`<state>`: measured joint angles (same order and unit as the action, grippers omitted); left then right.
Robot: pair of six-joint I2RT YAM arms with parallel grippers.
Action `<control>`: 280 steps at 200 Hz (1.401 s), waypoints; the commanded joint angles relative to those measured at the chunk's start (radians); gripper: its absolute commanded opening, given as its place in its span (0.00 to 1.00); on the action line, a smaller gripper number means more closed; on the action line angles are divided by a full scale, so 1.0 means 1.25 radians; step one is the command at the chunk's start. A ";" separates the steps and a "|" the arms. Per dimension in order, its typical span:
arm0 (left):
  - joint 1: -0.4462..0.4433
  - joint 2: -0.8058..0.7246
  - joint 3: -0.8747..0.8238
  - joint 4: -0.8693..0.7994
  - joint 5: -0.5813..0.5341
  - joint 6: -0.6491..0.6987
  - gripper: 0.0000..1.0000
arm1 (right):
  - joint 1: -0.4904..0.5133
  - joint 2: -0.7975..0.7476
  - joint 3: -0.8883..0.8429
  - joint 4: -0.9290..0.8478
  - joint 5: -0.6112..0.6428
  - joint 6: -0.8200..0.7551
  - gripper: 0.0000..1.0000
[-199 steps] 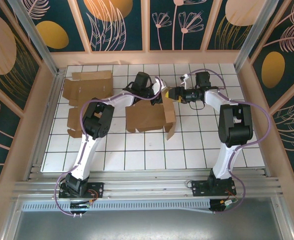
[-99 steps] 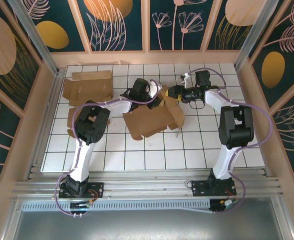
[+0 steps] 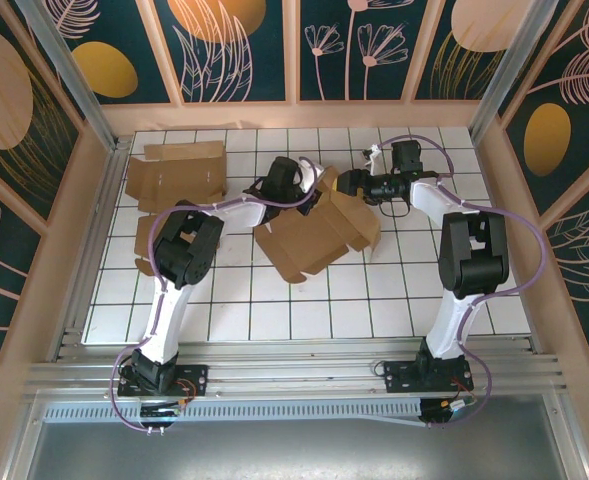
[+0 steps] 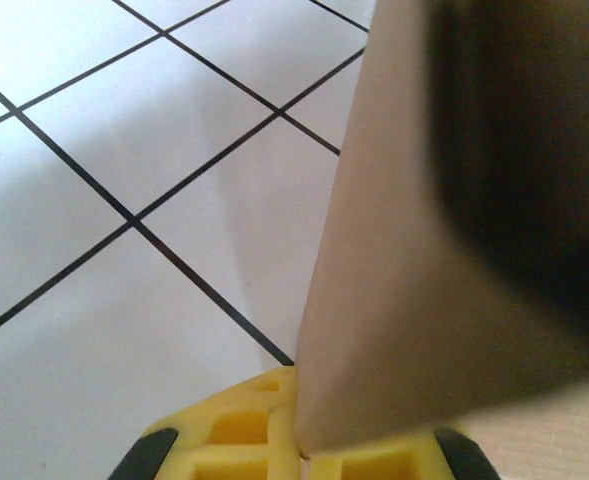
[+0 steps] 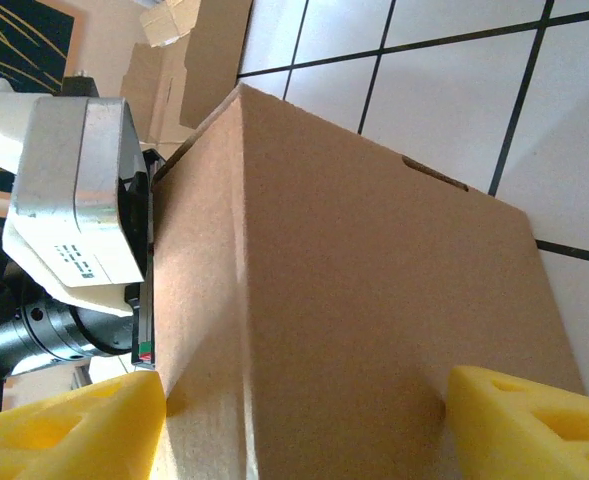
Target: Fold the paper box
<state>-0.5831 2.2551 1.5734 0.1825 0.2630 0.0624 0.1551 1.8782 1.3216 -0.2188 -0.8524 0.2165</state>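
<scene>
**Paper box half raised at the table's middle, left jaws clamped on it**

Cardboard in one piece, the paper box [image 3: 314, 238] lies near the middle of the table [image 3: 234, 300], a little toward the far edge and turned askew to the black grid lines of the white tiles. Its wide brown panel faces up. At its right end the flaps stand folded upward, and a small tab sticks out along the near edge.

From the right wrist, the box [image 5: 354, 300] shows a sharp crease running along a raised corner. A small slot is cut near its far edge.

The left gripper [image 3: 319, 192] reaches the box's far edge from the left. In the left wrist view its jaws are together, with the yellow pads of the left gripper [image 4: 299, 455] pinched on the lower edge of an upright cardboard panel [image 4: 414, 300] above the tiles.

The right gripper [image 3: 349, 187] comes in from the right, at the box's far right corner, close to the left one. Its jaws stand wide apart. From the right wrist, the right gripper [image 5: 299, 425] has one yellow fingertip on either side of the creased corner. Whether those fingertips press on the cardboard cannot be told. The left arm's wrist [image 5: 74, 190] sits just beside the box's edge.

Two flat cardboard blanks lie apart from the box. One blank [image 3: 179, 172] is in the far left corner, and another [image 3: 146, 245] is along the left edge, partly under the left arm.
</scene>
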 commanded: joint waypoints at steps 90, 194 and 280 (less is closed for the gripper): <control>-0.005 0.122 0.183 -0.024 0.039 0.014 0.13 | 0.010 0.028 0.011 -0.018 -0.003 -0.010 0.74; -0.005 0.018 0.000 0.091 -0.100 -0.163 0.44 | 0.008 0.007 0.036 -0.035 0.063 -0.012 0.79; -0.004 -0.252 -0.145 0.062 -0.105 -0.236 0.61 | 0.002 -0.188 0.063 -0.088 0.378 0.118 0.85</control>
<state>-0.5892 2.0686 1.3724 0.3031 0.1509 -0.1616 0.1570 1.8072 1.3594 -0.2752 -0.6243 0.2523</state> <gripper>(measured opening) 0.612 0.855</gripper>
